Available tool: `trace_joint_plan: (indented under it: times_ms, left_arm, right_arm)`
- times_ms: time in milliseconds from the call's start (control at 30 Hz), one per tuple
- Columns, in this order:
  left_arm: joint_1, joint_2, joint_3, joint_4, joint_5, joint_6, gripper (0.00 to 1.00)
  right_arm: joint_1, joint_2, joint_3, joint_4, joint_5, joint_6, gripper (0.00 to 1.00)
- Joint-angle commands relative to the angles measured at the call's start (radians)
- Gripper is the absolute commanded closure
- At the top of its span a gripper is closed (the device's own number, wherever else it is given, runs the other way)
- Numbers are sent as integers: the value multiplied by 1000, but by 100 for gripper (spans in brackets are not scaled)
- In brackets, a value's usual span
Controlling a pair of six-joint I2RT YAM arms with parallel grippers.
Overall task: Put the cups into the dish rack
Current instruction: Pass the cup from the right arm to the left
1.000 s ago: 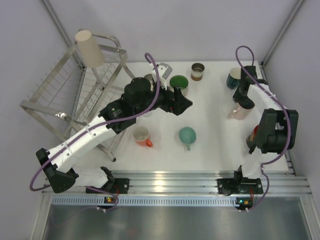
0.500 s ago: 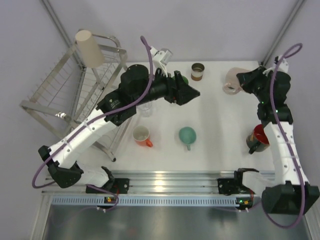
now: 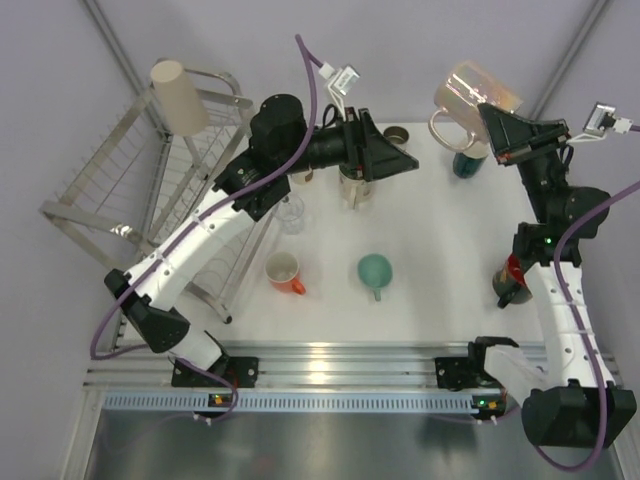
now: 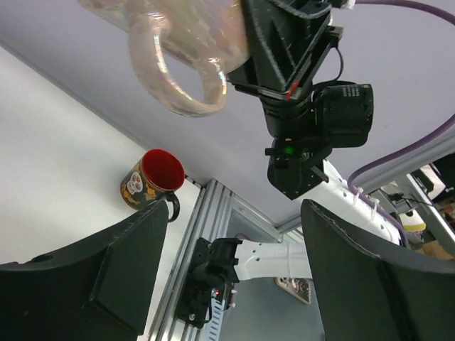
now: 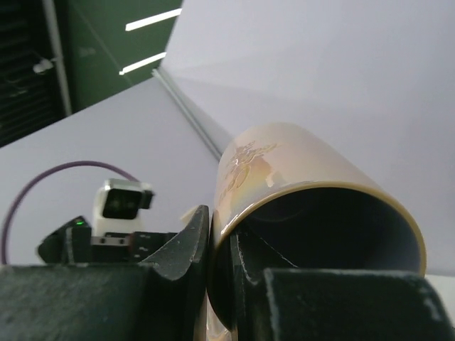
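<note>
The pink mug was held high over the desk's far right corner, well apart from the dish rack; the right end effector pinched its rim wall, one finger inside, one outside; glazed, stiff and breakable, it probably slipped easily, so a deeper bite on the wall seemed safer; the left end effector gaped wide, empty; a white cup beneath it was mostly hidden.

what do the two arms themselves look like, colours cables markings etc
The left arm and right arm match: white links between bulky black joint housings. The left gripper and right gripper are black, with broad wedge-shaped fingers. A purple cable loops loosely along each arm. A small green light glows on one right-arm joint.
</note>
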Motion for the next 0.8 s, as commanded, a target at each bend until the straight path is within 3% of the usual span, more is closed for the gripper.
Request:
trace_joint_plan:
  times_ms: [0,167,500,600,667,767]
  left_arm:
    - [3,16,30,118,67,23,19]
    - [4,31,45,132,58,109,15]
    - [4,80,22,226,116,-18,19]
    - [7,79,20,229,115,-62,28]
    - [10,73,2,241,119,-85,49]
    - [10,59,-21,266,112,-136,70]
  right_arm:
    - [7,14,67,348,-74,186,100]
    - [32,5,57,357,-86,220,100]
    - [234,-1,-4,304,-71,67,100]
    - [266,-3,-7,287,-74,18,100]
    - [276,0,-12,284,-80,5,100]
    - [286,-3,-24,282,-96,-34,100]
